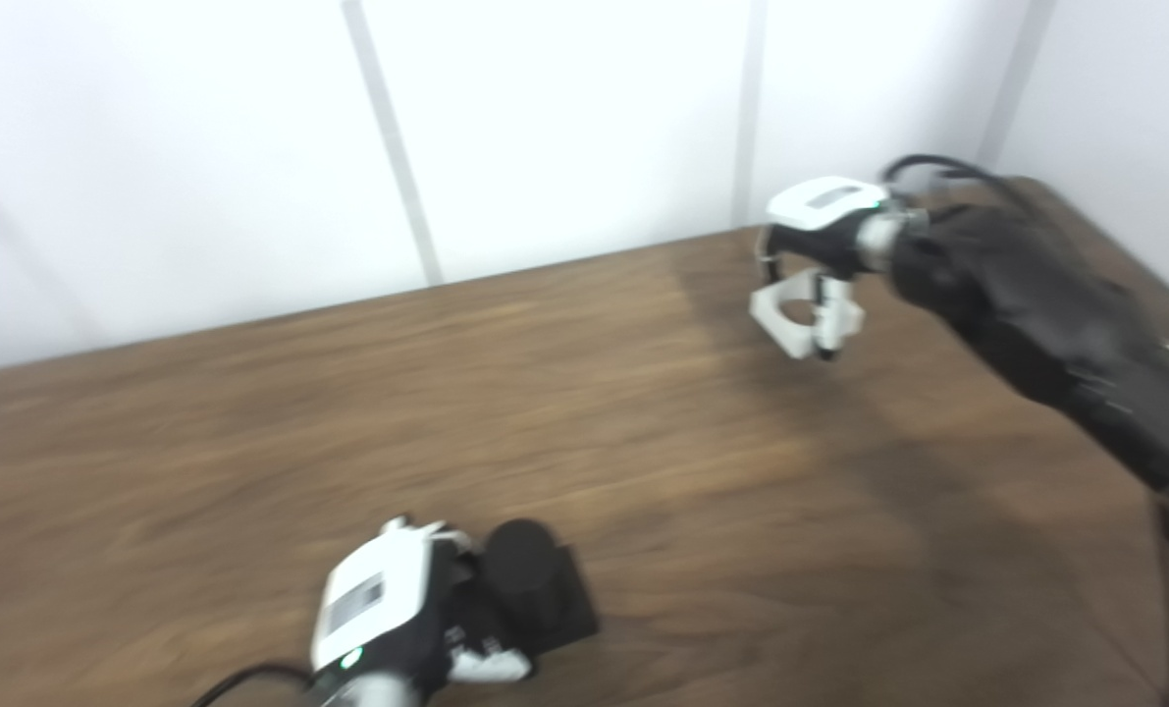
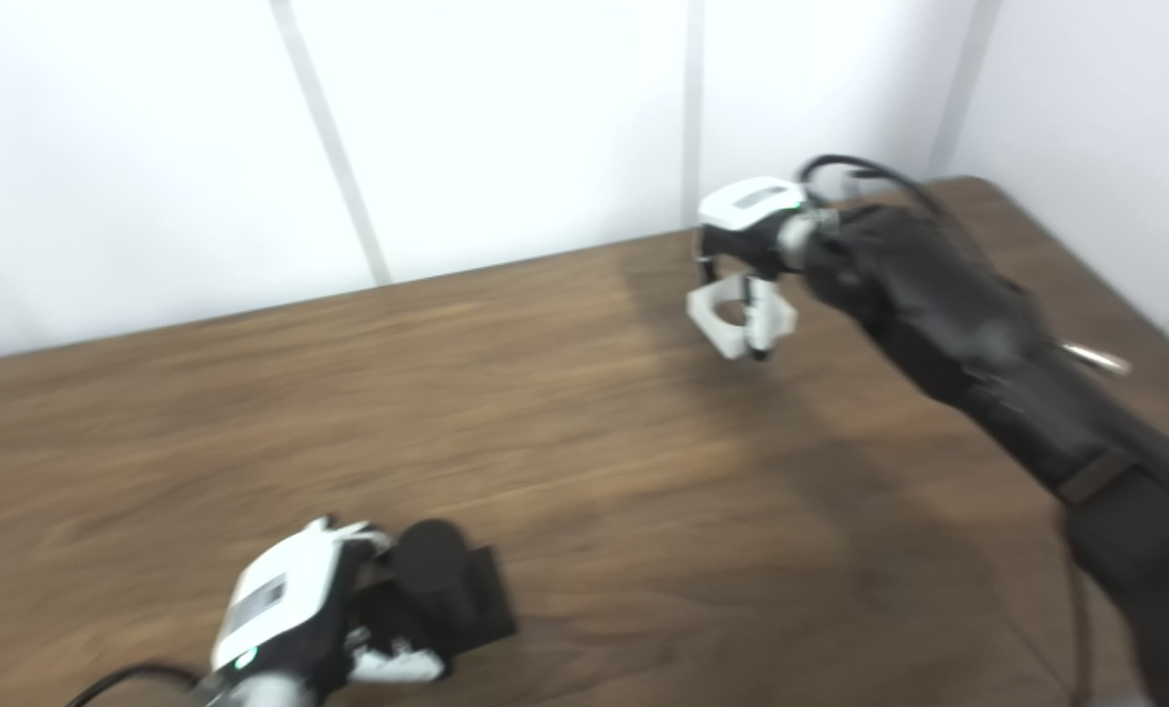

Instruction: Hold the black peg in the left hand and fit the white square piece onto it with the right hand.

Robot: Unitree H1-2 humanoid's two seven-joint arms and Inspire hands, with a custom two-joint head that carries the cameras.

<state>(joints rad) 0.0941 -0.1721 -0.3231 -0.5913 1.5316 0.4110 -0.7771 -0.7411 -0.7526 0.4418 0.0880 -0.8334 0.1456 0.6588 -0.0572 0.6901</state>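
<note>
Our left robot hand (image 1: 402,614) is wrapped around the black peg (image 1: 528,579) near the front of the bench (image 1: 564,393), the peg's base seemingly resting on the wood. Our right robot hand (image 1: 820,245) is closed on the white square (image 1: 802,319), held above the far right of the bench, well apart from the peg. The square hangs tilted from a pinch on one side, so we judge it could swing or slip as we carry it over. Its hole would then meet the peg askew and jam, or knock the peg over in our left grip.
</note>
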